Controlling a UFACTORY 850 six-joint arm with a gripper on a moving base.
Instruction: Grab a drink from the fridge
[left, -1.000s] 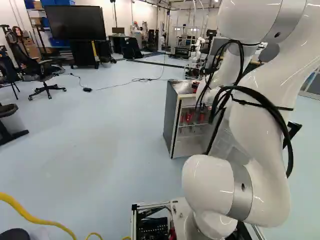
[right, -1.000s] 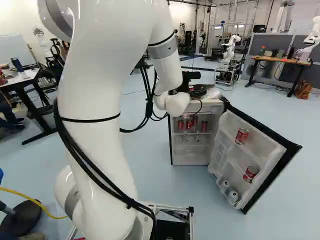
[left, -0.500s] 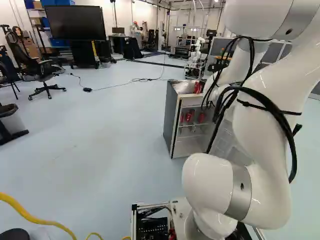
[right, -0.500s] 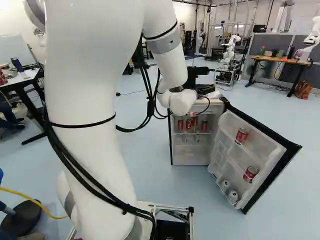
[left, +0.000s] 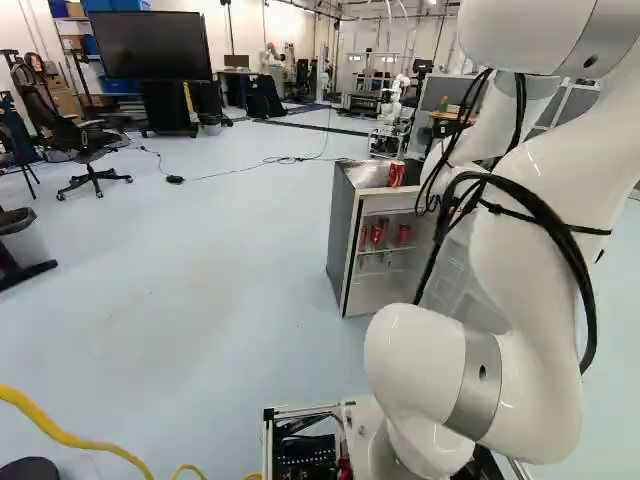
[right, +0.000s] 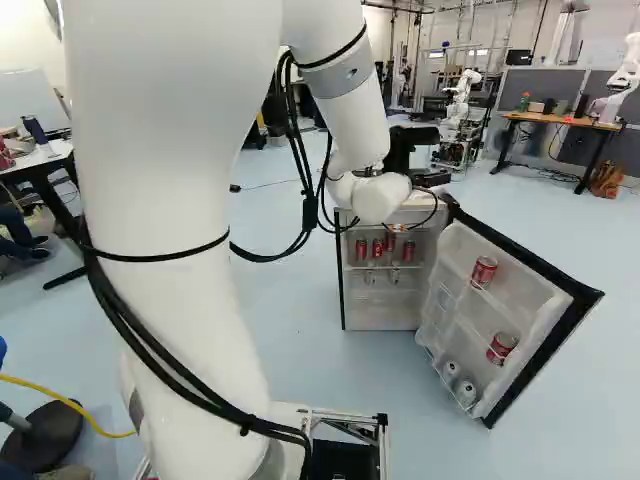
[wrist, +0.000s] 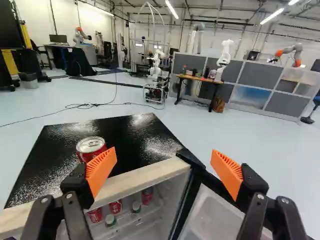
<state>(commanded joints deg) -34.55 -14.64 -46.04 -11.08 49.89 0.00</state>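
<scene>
Apparently holding the gripper (wrist: 164, 151) spread wide by the fridge (wrist: 135, 135), probably backing away from the red soda can (wrist: 91, 147) standing on its top.

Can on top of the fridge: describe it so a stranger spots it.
Find the fridge with its door open. On its black top stands a red can with a silver lid. It is the only can there; others sit inside or in the door.
</scene>
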